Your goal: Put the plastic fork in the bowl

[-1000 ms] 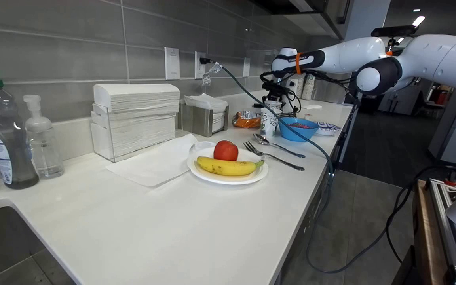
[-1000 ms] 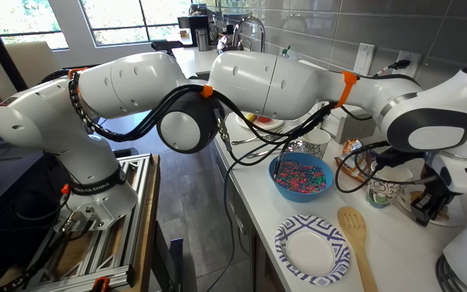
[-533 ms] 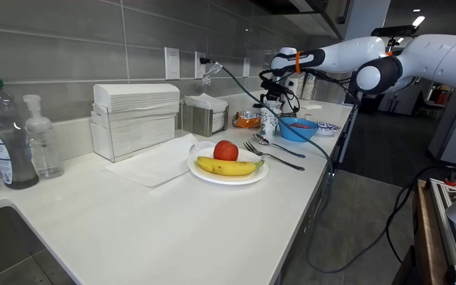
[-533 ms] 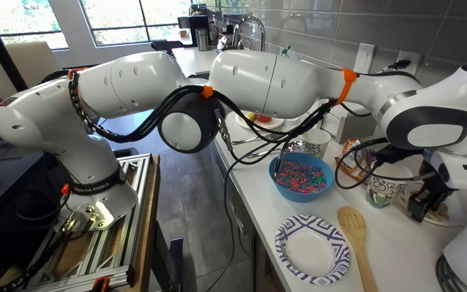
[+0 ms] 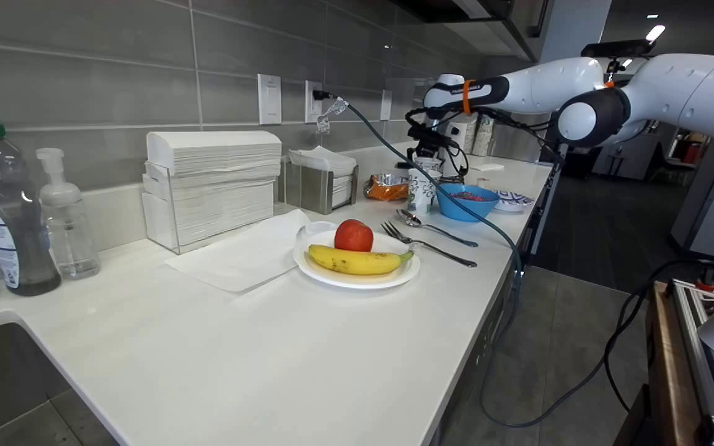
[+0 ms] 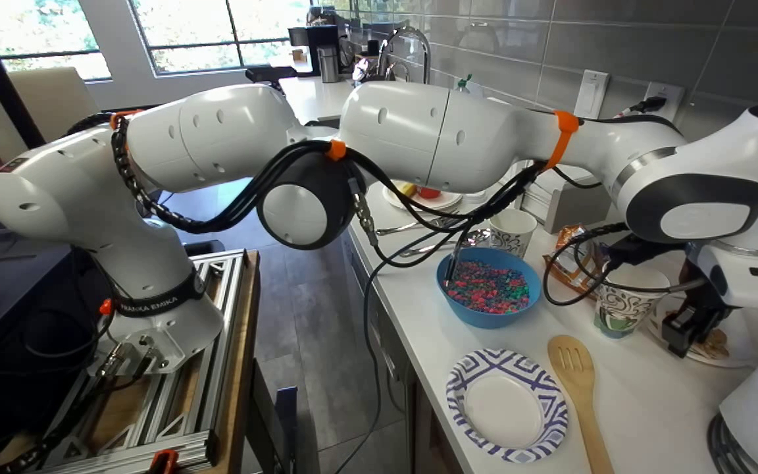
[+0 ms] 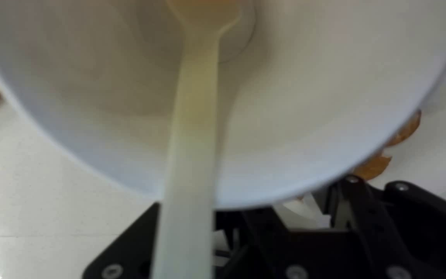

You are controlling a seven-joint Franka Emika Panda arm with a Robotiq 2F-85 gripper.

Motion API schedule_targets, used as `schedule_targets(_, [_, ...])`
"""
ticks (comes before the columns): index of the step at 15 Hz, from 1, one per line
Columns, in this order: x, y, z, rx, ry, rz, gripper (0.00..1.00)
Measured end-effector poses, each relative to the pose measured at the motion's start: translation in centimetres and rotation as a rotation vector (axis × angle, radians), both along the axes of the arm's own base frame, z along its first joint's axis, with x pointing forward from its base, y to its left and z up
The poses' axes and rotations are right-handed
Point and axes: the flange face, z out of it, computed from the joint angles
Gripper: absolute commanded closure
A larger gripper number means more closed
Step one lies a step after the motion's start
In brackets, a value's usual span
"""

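The blue bowl (image 6: 488,316) stands on the counter, filled with pink, red and green bits. It also shows in an exterior view (image 5: 465,210). A cream plastic utensil (image 7: 194,135), taken as the plastic fork, stands in a white paper cup (image 7: 304,128) in the wrist view. Its handle rises past the rim toward the camera; the frame's top edge cuts its head, so no tines show. My gripper (image 6: 685,332) hangs beside the patterned paper cup (image 6: 626,309). It is open and empty, with a gap beside one of its fingers (image 7: 354,201). The fingertips are in plain view beside the cup.
A plate with brown snacks (image 6: 744,345) lies under the gripper. A wooden spatula (image 6: 580,388), a purple-patterned plate (image 6: 504,411), a snack bag (image 6: 573,263) and another paper cup (image 6: 514,230) stand around. A metal fork (image 5: 428,246) and spoon (image 5: 434,227) lie near the bowl.
The gripper has stayed at about the same height and shifted a little toward the cup over the last second. It barely moved in the last half second. The bowl and counter items have not moved.
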Motion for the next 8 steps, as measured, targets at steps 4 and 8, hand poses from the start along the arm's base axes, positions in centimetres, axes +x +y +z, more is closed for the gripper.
schedule_targets(4, [-0.15, -0.24, -0.51, 0.002, 0.006, -0.003, 0.60])
schedule_targets(8, [-0.19, -0.30, -0.68, 0.003, 0.008, -0.004, 0.81])
